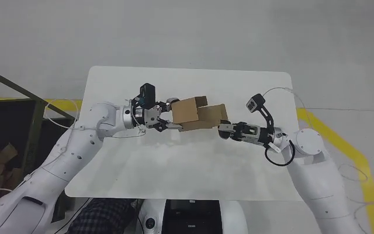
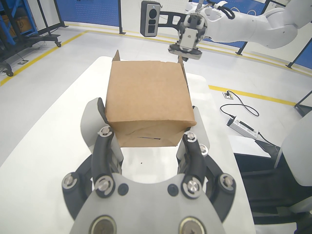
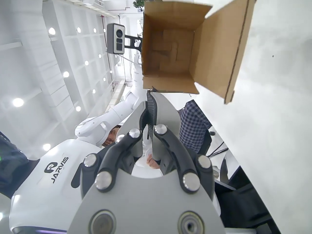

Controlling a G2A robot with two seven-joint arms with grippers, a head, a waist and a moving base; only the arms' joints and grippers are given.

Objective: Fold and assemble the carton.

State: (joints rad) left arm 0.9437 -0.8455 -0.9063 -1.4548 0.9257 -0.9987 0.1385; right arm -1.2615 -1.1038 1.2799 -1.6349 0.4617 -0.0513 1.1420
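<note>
A brown carton (image 1: 196, 113) hangs in the air over the middle of the white table (image 1: 175, 169), lying on its side. My left gripper (image 1: 171, 120) is shut on its closed end, one finger (image 2: 97, 115) against each side wall of the carton (image 2: 148, 93). The open end faces my right gripper (image 3: 150, 96), showing the folded bottom inside the carton (image 3: 170, 49). A large flap (image 3: 234, 49) stands spread wide and a small flap (image 3: 170, 87) points at the gripper. My right gripper (image 1: 222, 129) is shut, its tips touching that small flap's edge.
The table's front edge (image 1: 175, 199) lies near the robot, with bare tabletop all around under the carton. A power adapter (image 2: 242, 127) with a cable lies on the floor beyond the table's side. The right arm's camera bracket (image 2: 150, 18) juts beside the carton.
</note>
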